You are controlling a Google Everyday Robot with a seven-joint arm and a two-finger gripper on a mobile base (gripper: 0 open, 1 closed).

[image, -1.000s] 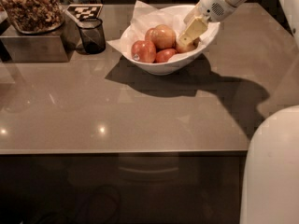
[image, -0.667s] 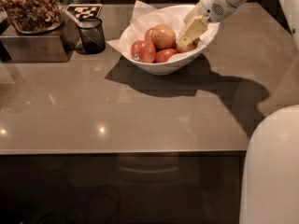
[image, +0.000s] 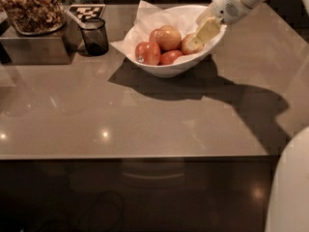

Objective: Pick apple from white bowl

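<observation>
The white bowl [image: 166, 70] stands at the back middle of the table, lined with crumpled white paper. Several apples lie in it. The yellow-and-red apple [image: 186, 44] lies at the bowl's right side. A deep red apple [image: 147, 52], a large pale apple [image: 167, 36] and another red apple [image: 170, 57] lie to its left. My gripper [image: 198, 40] reaches down from the upper right into the bowl's right side. It lies right against the yellow-and-red apple and covers that apple's right half.
A small dark glass cup [image: 94, 36] stands left of the bowl. A metal box [image: 34, 47] holding a container of nuts [image: 31, 8] stands at the back left. A checkered marker card [image: 87, 11] lies behind the cup. The robot's white body [image: 289, 192] fills the lower right corner.
</observation>
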